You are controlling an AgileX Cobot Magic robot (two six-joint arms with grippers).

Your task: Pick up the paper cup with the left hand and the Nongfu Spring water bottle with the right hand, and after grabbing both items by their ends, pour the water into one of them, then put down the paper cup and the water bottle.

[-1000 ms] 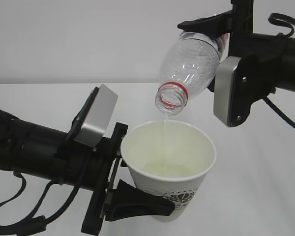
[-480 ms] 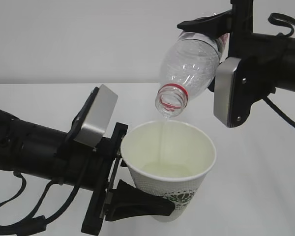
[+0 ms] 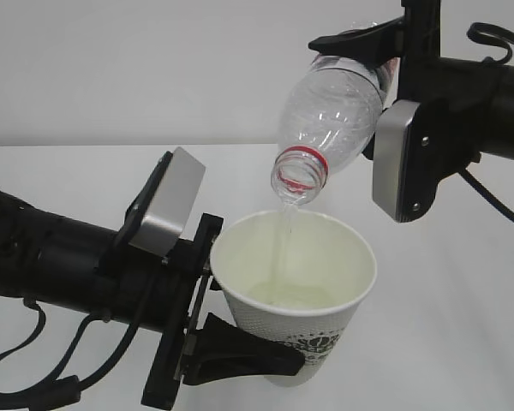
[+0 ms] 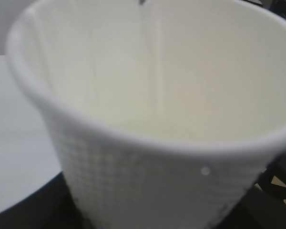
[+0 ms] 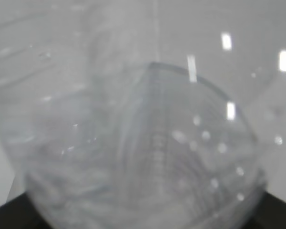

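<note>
Bottle (image 3: 334, 107) base hidden behind right end effector (image 3: 373, 47). Paper cup (image 3: 295, 291) bottom partly hidden behind near finger of left end effector; far finger of left end effector (image 3: 231, 342) hidden. Right wrist view blurred throughout.

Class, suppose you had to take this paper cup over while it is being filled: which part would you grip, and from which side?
Probably low on the paper cup, side-on across its tapered wall, where the left claw now grips. The open rim must stay clear for the water streaming from the bottle, and the cup must stay upright.
</note>
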